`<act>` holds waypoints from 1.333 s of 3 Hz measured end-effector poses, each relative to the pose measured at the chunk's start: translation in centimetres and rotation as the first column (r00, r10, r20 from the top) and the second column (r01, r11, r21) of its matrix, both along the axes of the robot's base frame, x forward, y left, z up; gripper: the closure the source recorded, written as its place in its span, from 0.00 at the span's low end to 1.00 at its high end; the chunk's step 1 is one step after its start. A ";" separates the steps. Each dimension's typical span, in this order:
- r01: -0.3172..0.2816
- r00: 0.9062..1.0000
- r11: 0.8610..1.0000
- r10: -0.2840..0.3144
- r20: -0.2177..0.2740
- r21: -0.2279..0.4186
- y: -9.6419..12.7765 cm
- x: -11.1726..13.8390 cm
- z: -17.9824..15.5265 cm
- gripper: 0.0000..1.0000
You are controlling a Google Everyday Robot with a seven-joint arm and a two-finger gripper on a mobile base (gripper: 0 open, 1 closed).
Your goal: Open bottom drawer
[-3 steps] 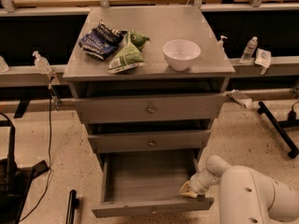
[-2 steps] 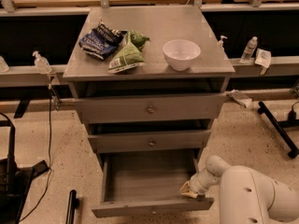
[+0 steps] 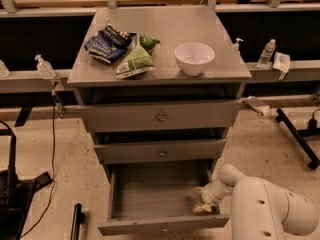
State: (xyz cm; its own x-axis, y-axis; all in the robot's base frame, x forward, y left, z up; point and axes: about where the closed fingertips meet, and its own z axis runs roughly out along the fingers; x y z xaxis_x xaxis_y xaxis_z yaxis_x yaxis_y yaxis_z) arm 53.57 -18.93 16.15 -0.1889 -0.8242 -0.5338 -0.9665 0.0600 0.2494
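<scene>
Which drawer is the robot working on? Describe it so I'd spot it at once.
Find the grey cabinet with a white bowl on top. It is the bottom drawer of three, with the gripper at its right inside corner. Unlike the top drawer and middle drawer, it stands pulled far out, showing its grey tray inside.

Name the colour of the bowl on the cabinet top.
White bowl, clearest in the camera view; the gripper sits in the open bottom drawer.

Cabinet top (image 3: 165, 26) with snack bags (image 3: 131, 63), white bowl (image 3: 194, 58); jaws in bottom drawer (image 3: 157, 196)
</scene>
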 end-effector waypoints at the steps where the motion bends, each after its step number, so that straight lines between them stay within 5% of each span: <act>1: 0.000 1.000 1.000 0.000 0.000 0.000 0.1 0.3 0.0 0.02; 2: 0.000 1.000 1.000 0.000 0.000 0.000 0.2 0.3 0.0 0.04; 4: -0.010 1.000 1.000 0.010 0.014 -0.003 0.2 0.4 0.5 0.45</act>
State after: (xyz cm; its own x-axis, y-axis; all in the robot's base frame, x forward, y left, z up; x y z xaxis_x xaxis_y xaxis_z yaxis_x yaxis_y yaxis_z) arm 53.92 -18.74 16.67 -0.1732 -0.8273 -0.5344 -0.9705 0.0510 0.2356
